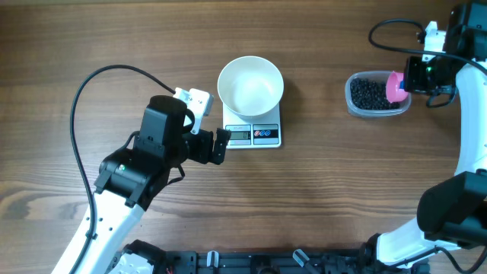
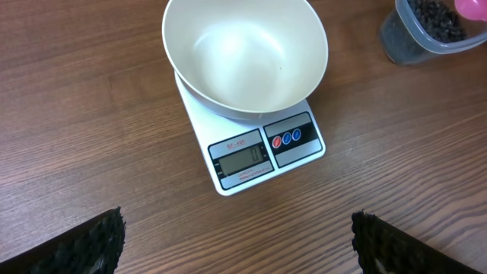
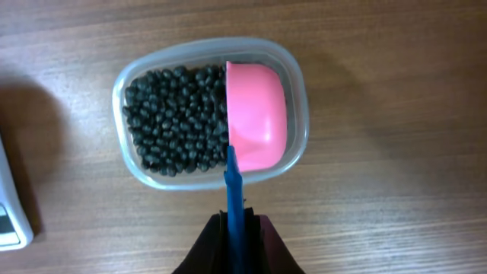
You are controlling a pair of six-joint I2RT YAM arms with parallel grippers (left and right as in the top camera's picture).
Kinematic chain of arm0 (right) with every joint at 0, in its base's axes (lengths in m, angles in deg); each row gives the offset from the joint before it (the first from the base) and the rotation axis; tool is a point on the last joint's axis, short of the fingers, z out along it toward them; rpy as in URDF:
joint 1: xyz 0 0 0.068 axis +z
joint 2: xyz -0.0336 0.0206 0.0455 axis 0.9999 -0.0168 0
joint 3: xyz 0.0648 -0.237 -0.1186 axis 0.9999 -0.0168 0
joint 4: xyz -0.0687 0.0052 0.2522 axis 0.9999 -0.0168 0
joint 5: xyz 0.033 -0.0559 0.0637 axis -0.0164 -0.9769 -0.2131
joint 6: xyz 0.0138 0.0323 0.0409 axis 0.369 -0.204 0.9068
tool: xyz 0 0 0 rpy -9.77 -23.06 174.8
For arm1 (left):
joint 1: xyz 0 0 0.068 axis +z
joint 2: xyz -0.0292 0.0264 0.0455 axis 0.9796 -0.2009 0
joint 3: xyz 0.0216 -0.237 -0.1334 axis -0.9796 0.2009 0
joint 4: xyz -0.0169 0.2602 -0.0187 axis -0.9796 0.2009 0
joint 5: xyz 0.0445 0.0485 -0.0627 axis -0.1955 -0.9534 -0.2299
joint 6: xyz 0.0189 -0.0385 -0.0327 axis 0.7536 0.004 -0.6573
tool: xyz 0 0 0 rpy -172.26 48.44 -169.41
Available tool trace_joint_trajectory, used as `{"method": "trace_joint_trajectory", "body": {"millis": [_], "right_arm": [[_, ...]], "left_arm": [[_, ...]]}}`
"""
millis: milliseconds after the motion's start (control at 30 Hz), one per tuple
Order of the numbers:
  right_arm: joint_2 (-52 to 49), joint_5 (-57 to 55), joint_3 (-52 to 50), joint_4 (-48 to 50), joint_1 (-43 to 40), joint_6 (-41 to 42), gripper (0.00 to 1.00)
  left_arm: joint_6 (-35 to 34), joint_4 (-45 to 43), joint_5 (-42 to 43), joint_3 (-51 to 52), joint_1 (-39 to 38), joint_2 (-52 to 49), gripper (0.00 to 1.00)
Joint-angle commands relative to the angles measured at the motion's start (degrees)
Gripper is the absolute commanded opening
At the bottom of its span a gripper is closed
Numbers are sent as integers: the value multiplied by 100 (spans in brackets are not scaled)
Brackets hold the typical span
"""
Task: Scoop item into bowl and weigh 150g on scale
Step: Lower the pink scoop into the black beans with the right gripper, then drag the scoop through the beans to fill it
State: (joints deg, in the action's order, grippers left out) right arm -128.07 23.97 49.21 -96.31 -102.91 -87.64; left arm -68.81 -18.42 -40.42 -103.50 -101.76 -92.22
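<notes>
— So, where are the beads [image 3: 175,114]?
— Heaped in a clear plastic tub [image 3: 119,106] with rounded corners. They are small, black, glossy and round, and they fill it from its nine o'clock wall to the middle. Seen from overhead, the tub sits on the wood-grain table [image 1: 319,198] at three o'clock from the scale, well apart from it.
— And the scoop?
— A smooth pink cup-shaped scoop [image 3: 257,114] is held above the tub's three o'clock half, clear of the beads. Its thin, flat blue handle [image 3: 234,190] runs toward six o'clock into the right gripper [image 3: 236,232], whose dark fingers are pressed together on it.
— The bowl?
— A round, plain white bowl [image 2: 243,57], matte inside, stands on the flat white rectangular scale [image 2: 204,125], toward its twelve o'clock edge. The grey display [image 2: 242,160] and the round buttons [image 2: 287,138], one red and two blue, show at six o'clock.
— The other arm?
— The left gripper [image 1: 221,146] hovers at eight o'clock from the scale, its ribbed black fingers [image 2: 87,243] spread wide apart.
</notes>
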Motion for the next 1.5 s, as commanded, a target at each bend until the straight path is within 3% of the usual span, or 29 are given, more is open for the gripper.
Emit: {"method": "trace_joint_trajectory", "body": {"millis": [0,100,400,667,867,1000,1200,1467], "right_arm": [[-59,-258,-31,251,57,28,4],[-59,-684,-179,350,57,20,4],[-59,-503,-949,778,490,20,4],[-59,70,-1082,697,638,-413,4],[-59,476,-1580,1158,614,-424,4],[2,925,-1578,1150,380,-437,4],[0,2162,-1580,1014,-389,-1097,4],[-9,2391,-1812,1102,-516,-850,4]], "left_arm": [[-52,2,-57,-28,-15,-20,100],[-52,2,-57,-28,-17,-20,100],[-52,2,-57,-28,-17,-20,100],[-52,2,-57,-28,-17,-20,100],[-52,2,-57,-28,-17,-20,100],[-52,2,-57,-28,-17,-20,100],[-52,2,-57,-28,-17,-20,100],[-52,2,-57,-28,-15,-20,100]]}}
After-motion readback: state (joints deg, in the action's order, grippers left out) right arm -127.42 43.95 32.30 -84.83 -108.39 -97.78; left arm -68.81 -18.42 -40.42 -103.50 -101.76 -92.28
